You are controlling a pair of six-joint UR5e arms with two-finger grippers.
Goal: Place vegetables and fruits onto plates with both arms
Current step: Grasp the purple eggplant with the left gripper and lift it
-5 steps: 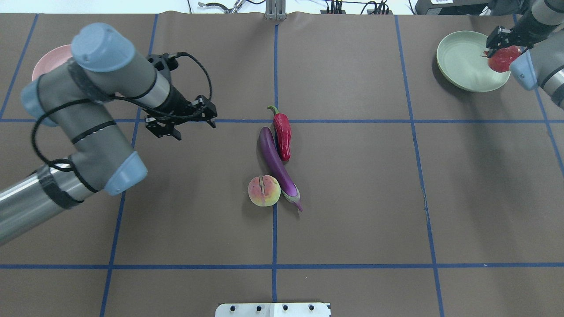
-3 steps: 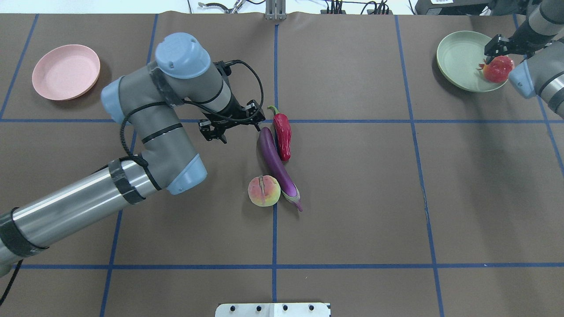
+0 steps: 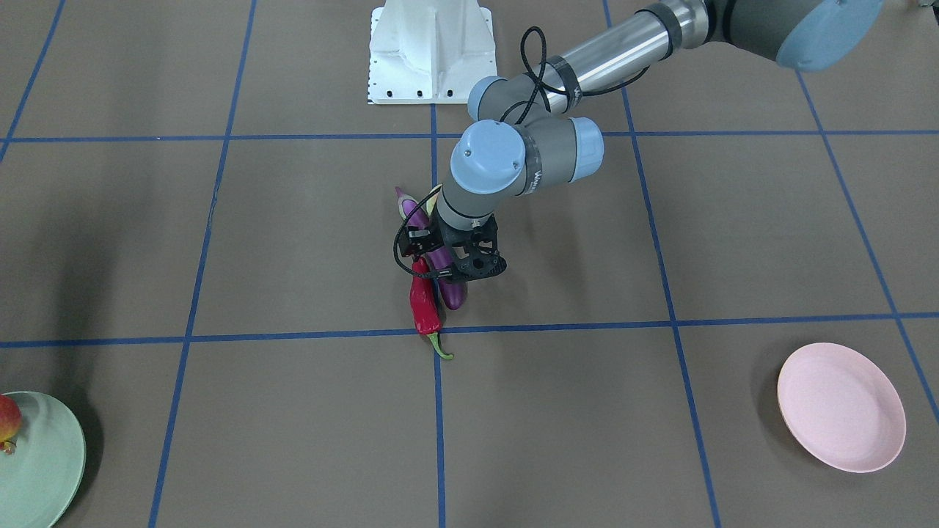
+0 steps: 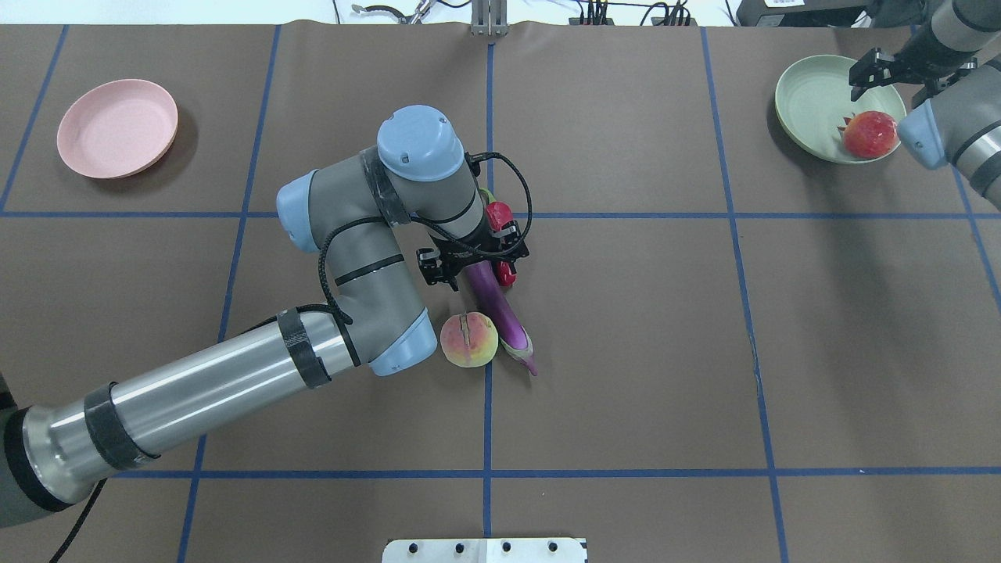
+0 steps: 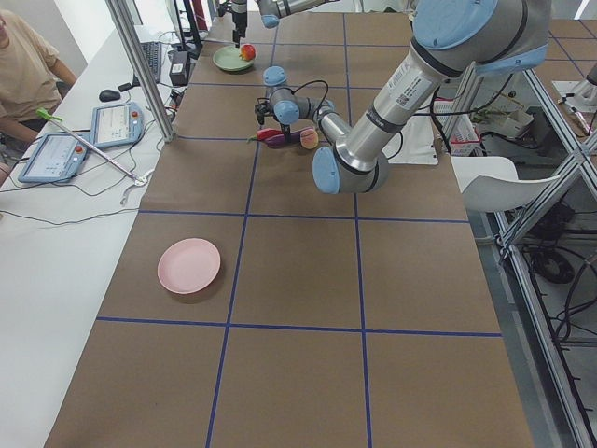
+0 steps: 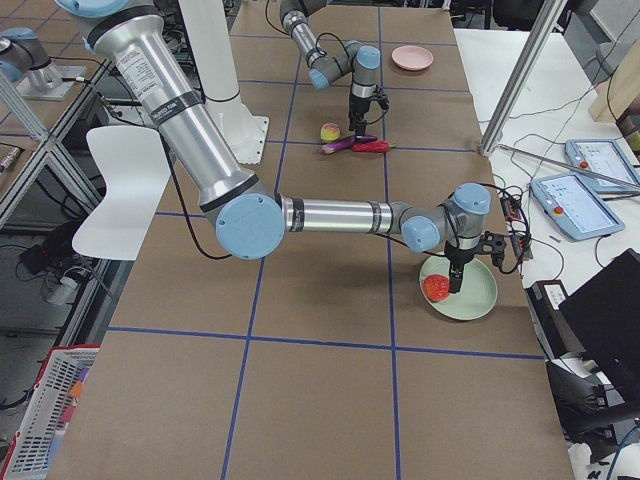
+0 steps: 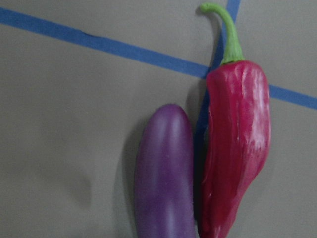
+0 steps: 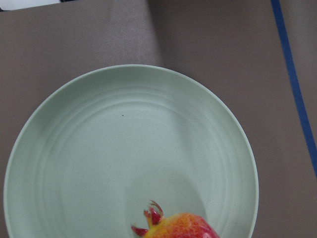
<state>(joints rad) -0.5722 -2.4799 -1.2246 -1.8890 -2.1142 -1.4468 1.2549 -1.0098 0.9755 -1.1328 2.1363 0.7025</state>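
Long glossy purple eggplant [image 4: 500, 309]: flat on brown table mat [image 4: 665, 352], centre, side by side with wrinkled red chili pepper [image 3: 423, 308], touching. Round pinkish-yellow peach [image 4: 468, 338]: just beside eggplant's cap end. Black two-finger left gripper [image 4: 471, 254]: low over eggplant and chili pepper, jaws spread, nothing held. Red-and-yellow bumpy fruit [image 4: 870, 134]: on pale mint green plate [image 4: 809, 102], near rim. Right gripper [image 4: 870, 70]: over same plate, apart from fruit, jaws parted. Pale pink plate [image 4: 117, 127]: far-left corner, well apart.

The brown surface [image 4: 626, 352] is crossed by blue tape lines [image 4: 486, 422]. A white desk [image 5: 47, 280] carrying two tablets [image 5: 114, 123] is set along its far edge; a white chair [image 5: 490, 182] is placed near.
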